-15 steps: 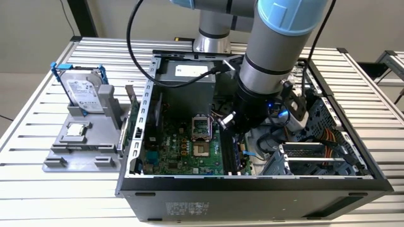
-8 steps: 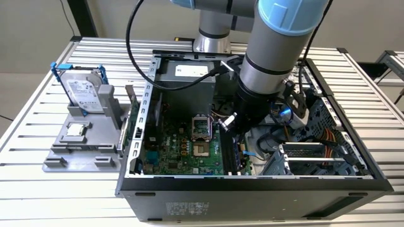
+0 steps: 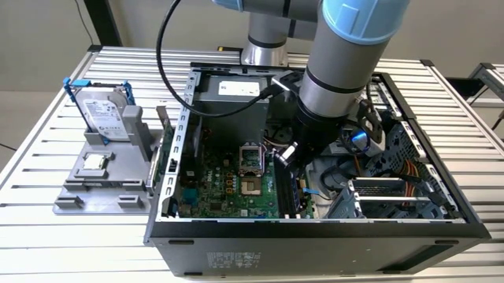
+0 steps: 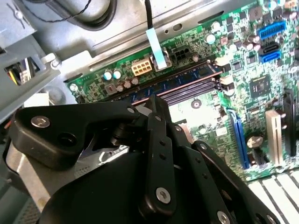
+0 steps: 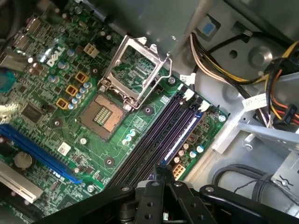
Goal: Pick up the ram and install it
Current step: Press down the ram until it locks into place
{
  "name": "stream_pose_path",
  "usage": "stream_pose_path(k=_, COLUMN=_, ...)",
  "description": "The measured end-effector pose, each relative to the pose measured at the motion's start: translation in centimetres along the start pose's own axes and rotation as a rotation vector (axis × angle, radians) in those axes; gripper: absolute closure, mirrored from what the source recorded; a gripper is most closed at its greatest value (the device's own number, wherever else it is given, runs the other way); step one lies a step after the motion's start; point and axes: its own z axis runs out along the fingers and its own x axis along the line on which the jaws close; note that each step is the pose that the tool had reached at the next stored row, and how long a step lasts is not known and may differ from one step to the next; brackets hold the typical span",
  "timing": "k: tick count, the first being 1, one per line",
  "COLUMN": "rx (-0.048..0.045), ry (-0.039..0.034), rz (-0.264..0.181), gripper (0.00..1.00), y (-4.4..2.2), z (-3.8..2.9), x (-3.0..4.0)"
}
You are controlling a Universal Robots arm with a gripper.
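Hand (image 4: 156,105) pressed together above ram (image 4: 187,80) seated in motherboard (image 5: 56,93); slatted metal table (image 3: 47,236).

a universal robots arm (image 3: 334,65) built of thick silver-grey tubular sections, its joints capped in pale blue, with a dark band circling the lower tube. a black cable (image 3: 169,65) loops from above along the arm's side to a connector near the wrist. below the tube the wrist narrows into black housings. in both wrist views the gripper (image 4: 152,109) is matt black: rounded, moulded linkage plates hinged on one another, fastened with small round silver screw heads, with bare grey metal showing behind the plates in the second wrist view.
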Motion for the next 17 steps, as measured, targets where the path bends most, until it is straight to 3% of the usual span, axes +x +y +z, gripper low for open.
stream_pose_path(k=7, rx=-0.0023, ry=0.0004, rz=-0.107, gripper=1.0, y=0.0, z=0.0, x=0.0)
stream_pose_path(k=17, rx=-0.0056, ry=0.0004, rz=-0.223, gripper=1.0, y=0.01, z=0.0, x=-0.04)
